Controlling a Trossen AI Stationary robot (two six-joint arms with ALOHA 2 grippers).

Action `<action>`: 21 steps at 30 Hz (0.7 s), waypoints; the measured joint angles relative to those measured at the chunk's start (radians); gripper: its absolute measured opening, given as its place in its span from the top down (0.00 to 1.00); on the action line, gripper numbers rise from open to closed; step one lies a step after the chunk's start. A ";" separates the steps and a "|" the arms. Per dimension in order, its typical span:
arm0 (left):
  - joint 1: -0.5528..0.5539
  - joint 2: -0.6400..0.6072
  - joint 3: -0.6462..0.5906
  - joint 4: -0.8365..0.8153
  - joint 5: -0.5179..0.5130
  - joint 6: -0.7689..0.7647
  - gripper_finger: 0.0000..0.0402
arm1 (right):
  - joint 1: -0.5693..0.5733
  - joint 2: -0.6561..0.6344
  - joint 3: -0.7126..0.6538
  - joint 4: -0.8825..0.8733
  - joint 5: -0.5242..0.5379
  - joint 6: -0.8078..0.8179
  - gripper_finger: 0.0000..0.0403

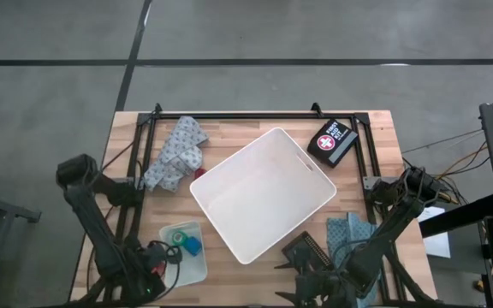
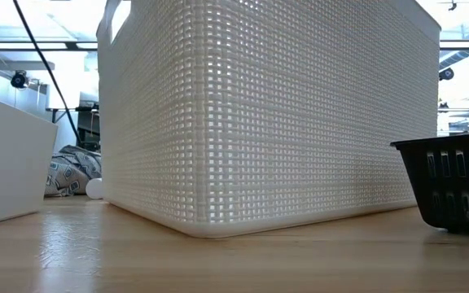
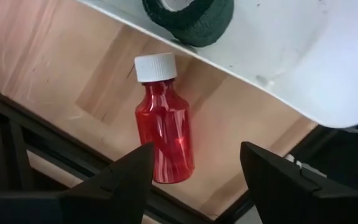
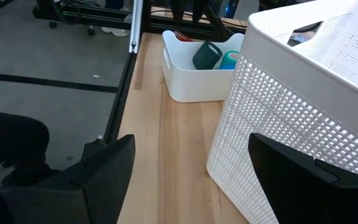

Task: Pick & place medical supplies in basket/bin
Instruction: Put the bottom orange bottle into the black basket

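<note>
Red bottle (image 3: 164,130) (base behind pincer (image 3: 194,174))

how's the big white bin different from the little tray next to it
The bin is much bigger than the tray. The bin's walls are a fine lattice with handle slots; the tray's walls are smooth and plain. The bin sits turned at an angle mid-table and looks empty from above, while the tray at the front left holds small teal and blue items. Both are white plastic with rounded corners.
</note>
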 joint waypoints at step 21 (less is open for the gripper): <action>0.000 0.028 -0.218 0.216 0.007 -0.014 0.41 | 0.000 0.000 0.000 0.000 0.000 0.000 0.23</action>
